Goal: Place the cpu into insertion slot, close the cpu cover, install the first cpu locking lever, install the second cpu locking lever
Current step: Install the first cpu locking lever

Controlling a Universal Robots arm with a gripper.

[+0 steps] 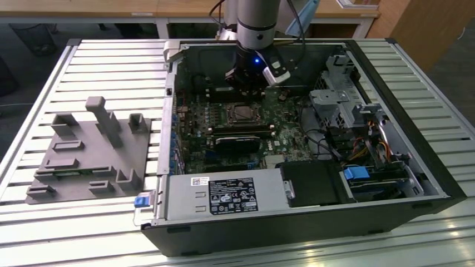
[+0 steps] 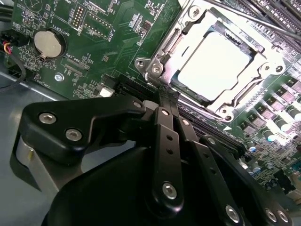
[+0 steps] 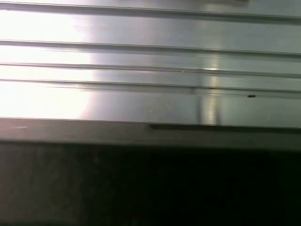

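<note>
Gripper (image 1: 248,83) is inside the open PC case (image 1: 415,167), hanging over the motherboard (image 1: 222,139) just past the socket on the far side from the power supply (image 1: 222,197). In the second wrist view the gripper (image 2: 168,96) has its fingers (image 2: 165,136) pressed together with nothing between them, tip resting at or just above the board next to the socket corner; can't tell if it actually touches. The cpu (image 2: 217,62) sits flat in the slot (image 2: 162,47), pale face up, and the cover (image 2: 225,104) is down around it, chip showing through the window. So chip seated and cover closed, by the look of it. A thin lever (image 2: 244,14) rod runs along the far side of the frame; whether it is latched can't be told. Key relation: the socket lies straight ahead of the fingertips, just beyond them, with the nearest corner screw (image 2: 155,69) almost at the tip. In the exterior view the socket (image 1: 241,113) is just below the gripper toward the power supply. A grey fixture (image 1: 93,150) sits on the slatted table (image 1: 89,55), well apart to the exterior view's left.
</note>
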